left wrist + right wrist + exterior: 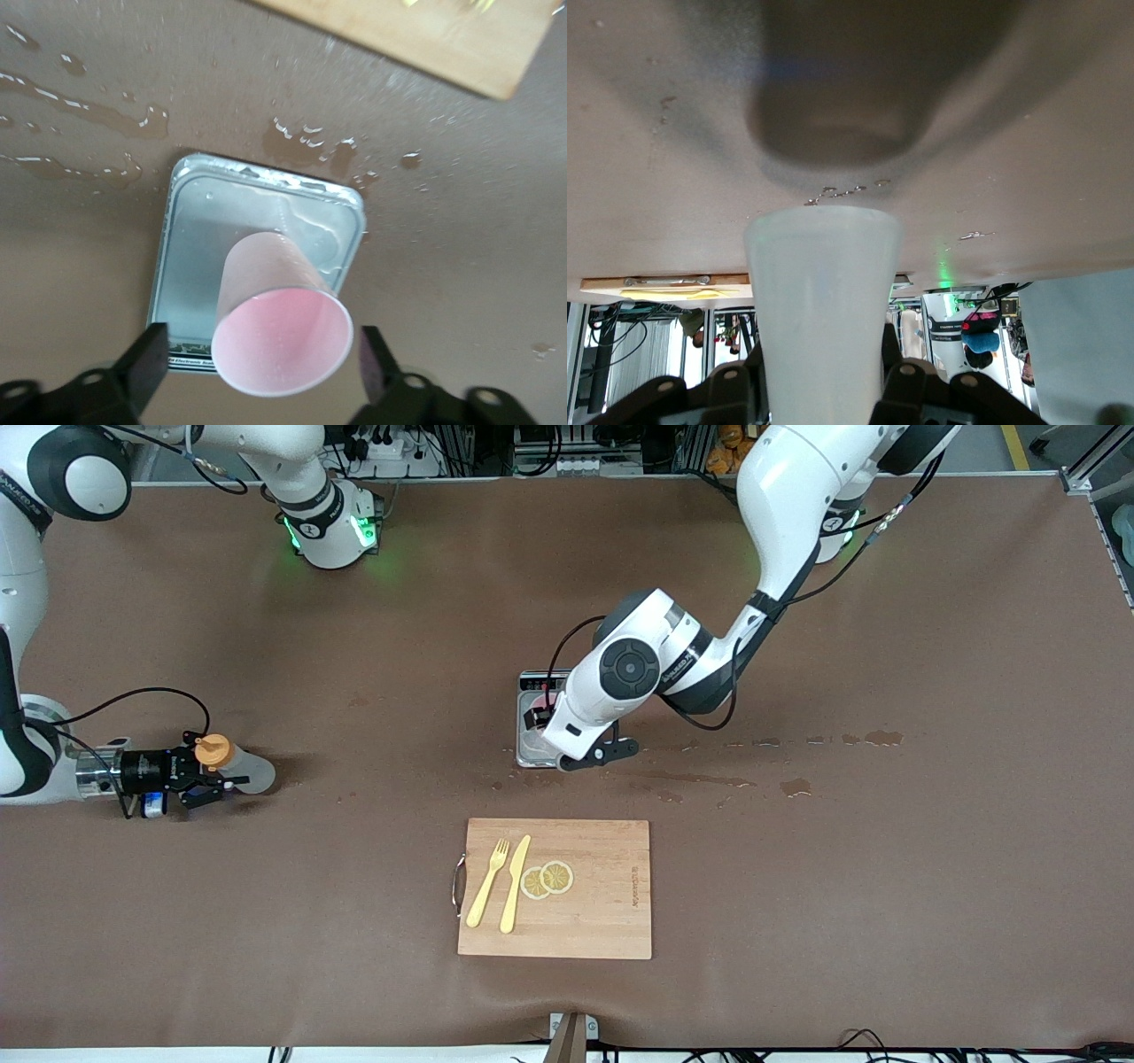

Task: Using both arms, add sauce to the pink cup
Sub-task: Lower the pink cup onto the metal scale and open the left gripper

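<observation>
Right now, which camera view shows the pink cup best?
The left wrist view: the pink cup stands on the wet scale, rim and inside fully visible, between the open left hand's fingers. In the front view the left arm hides nearly all of it. The right wrist view does not show it.

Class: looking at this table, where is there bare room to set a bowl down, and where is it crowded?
Free: the brown table between the cutting board and the sauce bottle. Crowded: around the scale, where the pink cup stands on it between the open left end effector's fingers, with puddles alongside.
</observation>
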Robot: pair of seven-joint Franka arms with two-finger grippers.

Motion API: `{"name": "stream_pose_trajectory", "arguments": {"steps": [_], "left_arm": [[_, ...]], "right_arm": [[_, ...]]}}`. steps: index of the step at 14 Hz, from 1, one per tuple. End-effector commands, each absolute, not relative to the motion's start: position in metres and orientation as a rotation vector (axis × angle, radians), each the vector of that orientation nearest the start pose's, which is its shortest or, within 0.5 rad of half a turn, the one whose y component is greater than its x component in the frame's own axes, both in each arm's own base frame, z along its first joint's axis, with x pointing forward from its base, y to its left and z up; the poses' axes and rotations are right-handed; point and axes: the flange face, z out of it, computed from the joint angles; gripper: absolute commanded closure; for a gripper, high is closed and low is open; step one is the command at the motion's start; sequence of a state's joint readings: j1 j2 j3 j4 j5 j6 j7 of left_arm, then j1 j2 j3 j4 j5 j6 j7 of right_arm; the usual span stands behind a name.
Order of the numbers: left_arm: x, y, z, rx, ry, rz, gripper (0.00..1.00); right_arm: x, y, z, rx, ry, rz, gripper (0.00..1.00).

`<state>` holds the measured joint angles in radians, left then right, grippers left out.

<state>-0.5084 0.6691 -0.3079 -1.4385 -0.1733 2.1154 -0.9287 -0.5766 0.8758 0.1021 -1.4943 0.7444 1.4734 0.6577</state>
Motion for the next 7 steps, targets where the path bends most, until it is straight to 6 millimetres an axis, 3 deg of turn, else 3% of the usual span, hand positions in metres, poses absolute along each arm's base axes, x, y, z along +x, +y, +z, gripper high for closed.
{"name": "stream_pose_trajectory", "arguments": {"steps": [1, 3, 7], "left_arm": [[0.532, -0.463, 0.374, -3.294, -0.468, 0.373, 0.00], [0.544, -0.433, 0.404, -3.288, -0.439, 0.367, 0.00], [0.574, -0.371, 0.451, -3.302, -0.439, 0.211, 0.00]], "right_arm": [[0.596, -0.205, 0.193, -1.672, 1.459, 1.157, 0.51], [0.603, -0.199, 0.217, -1.695, 1.494, 1.147, 0.51], [0.619, -0.161, 0.263, -1.834, 1.556, 1.119, 0.51]]}}
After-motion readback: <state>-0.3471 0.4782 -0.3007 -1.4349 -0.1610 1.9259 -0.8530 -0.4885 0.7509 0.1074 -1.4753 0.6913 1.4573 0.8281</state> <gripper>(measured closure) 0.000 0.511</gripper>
